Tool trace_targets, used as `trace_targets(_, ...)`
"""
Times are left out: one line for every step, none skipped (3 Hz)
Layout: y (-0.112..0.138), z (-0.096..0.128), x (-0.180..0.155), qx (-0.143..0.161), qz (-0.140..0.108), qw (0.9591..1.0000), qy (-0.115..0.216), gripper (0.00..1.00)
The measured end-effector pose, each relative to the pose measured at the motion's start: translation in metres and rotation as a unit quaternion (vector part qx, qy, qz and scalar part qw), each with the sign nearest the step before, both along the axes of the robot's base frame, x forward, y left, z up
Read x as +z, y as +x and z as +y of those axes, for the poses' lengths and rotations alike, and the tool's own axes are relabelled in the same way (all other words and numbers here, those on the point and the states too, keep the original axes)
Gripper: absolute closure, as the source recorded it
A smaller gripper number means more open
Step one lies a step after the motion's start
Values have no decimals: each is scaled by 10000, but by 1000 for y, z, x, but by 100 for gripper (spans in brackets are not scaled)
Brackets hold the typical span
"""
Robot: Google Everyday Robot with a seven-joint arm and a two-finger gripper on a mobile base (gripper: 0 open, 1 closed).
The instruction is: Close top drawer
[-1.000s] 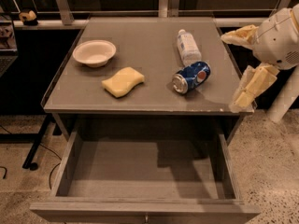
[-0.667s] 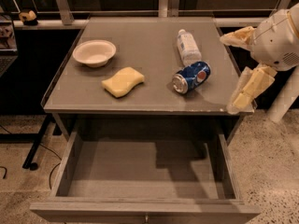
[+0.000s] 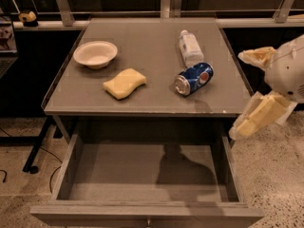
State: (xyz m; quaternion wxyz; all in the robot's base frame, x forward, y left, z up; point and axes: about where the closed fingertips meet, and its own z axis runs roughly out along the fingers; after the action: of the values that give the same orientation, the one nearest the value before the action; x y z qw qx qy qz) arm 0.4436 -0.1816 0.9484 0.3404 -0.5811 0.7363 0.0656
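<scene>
gripper [image 3: 240, 93] has dropped a bit lower than a second ago. It now hangs off the right front corner of the table [image 3: 142, 106], near the drawer's right wall, with no contact that I can see. Its fingers are spread wide and hold nothing. top drawer [image 3: 142, 212] hasn't budged: it's pulled fully out to the near side, with the knob [image 3: 148, 221] just showing at the bottom edge. bowl [image 3: 95, 54], sponge [image 3: 124, 83], can [image 3: 193, 79] and bottle [image 3: 190, 46] are unmoved on top. My read: the arm is descending to line up and the push hasn't started. It needs to get onto the near face and shove far-ward.
</scene>
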Motion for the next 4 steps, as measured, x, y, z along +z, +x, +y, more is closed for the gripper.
trace_targets(-26, -3, -10, -439, 65, 9990, 93, 0)
trace_targets(-41, -7, -16, -676, 211, 9975, 71, 0)
trace_targets(-41, -7, -16, -680, 217, 9974, 72, 19)
trace_targets(-41, -7, -16, -680, 217, 9974, 72, 42)
